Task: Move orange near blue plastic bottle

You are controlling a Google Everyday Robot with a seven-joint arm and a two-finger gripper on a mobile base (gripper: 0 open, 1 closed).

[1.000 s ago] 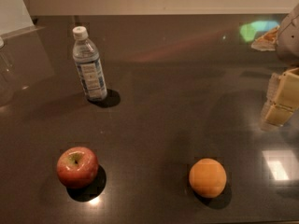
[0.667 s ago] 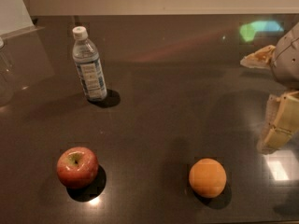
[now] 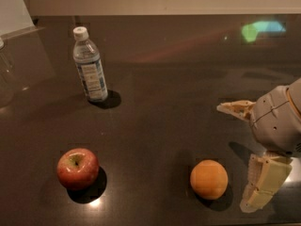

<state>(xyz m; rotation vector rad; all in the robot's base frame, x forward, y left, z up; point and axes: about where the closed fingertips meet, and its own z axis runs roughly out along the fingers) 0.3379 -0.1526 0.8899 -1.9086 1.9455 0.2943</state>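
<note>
Four things on the table: two bottles, an apple and an orange, all well apart from each other.
Orange: it lies at the front, right of centre, on the dark surface; nothing holds it.
One bottle: it stands upright at the back left, with a white cap and a blue-and-white label, far from the orange.
Apple: red, at the front left, with its stem dimple facing up.
Gripper: at the right edge, just beside the orange on its right side, not touching it.
Fingers: wide apart and empty; one points left, behind the orange, the other points down toward the table, right of the orange.
</note>
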